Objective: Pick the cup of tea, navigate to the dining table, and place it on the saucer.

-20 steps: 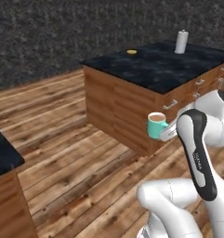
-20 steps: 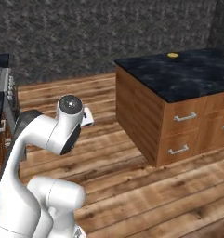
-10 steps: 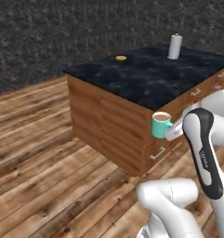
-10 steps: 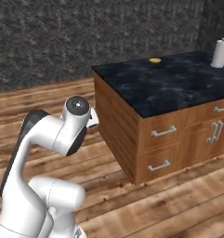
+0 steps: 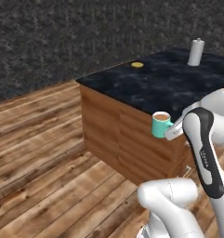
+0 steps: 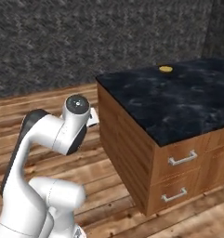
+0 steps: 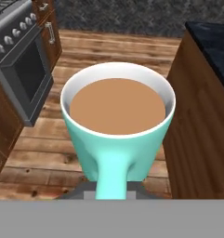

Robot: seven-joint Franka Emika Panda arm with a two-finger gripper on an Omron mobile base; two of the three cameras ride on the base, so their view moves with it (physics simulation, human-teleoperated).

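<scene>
So the big thing here is the one dining table (image 5: 169,88), black marbled top on an orange-brown wood base, sitting ahead and to the right over the plank floor (image 5: 34,153). In the right base view I count three drawer handles (image 6: 182,158) on its near side. One stove (image 7: 20,60) sits off to the left in the hand view. One white paper-towel roll (image 5: 195,52) stands on the far right of the tabletop, and the single yellow saucer (image 5: 137,65) lies near the far left edge, well apart from it.

The one cup of tea (image 5: 161,124) is up in the air just off the table's near side, nowhere near the saucer yet. The gripper (image 7: 111,188) is clamped nearly shut on its handle.

Handling-wise I'd guess it's a stiff, smooth ceramic mug, fairly light but nearly full, so tilting is the risk. The handle seems the right hold; keep it level.
</scene>
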